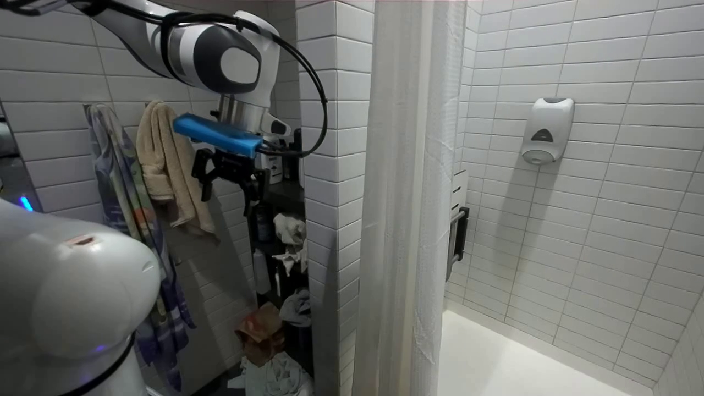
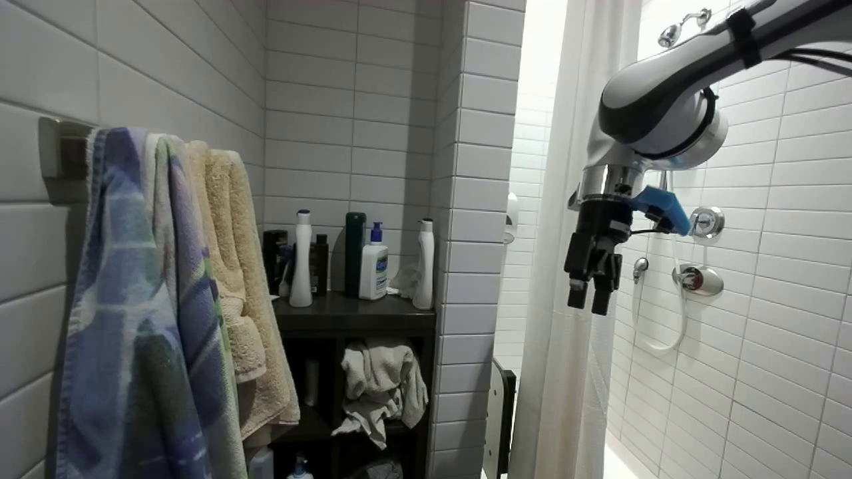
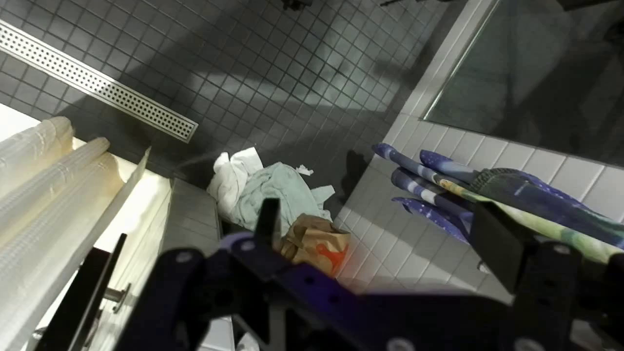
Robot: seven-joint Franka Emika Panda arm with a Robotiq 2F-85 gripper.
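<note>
My gripper [image 1: 226,202] hangs in mid-air with its fingers pointing down; they are apart with nothing between them. It also shows in an exterior view [image 2: 589,303] and in the wrist view [image 3: 382,219]. A blue piece is fixed above the gripper. A beige towel [image 1: 165,159] and a blue-purple patterned towel [image 1: 118,181] hang on the wall; both also show in an exterior view, the beige [image 2: 233,259] and the patterned [image 2: 126,299]. A dark shelf [image 2: 333,320] holds a white blue-pump bottle [image 2: 374,266], other bottles and a crumpled pale cloth [image 2: 383,379]. The gripper touches none of these.
A tiled pillar [image 1: 335,137] stands beside the shelf, and a pale shower curtain [image 1: 407,198] hangs beyond it. A dispenser [image 1: 550,129] is on the shower wall. A brown paper bag [image 3: 317,239], a pale green cloth [image 3: 275,190] and a floor drain [image 3: 97,80] are below.
</note>
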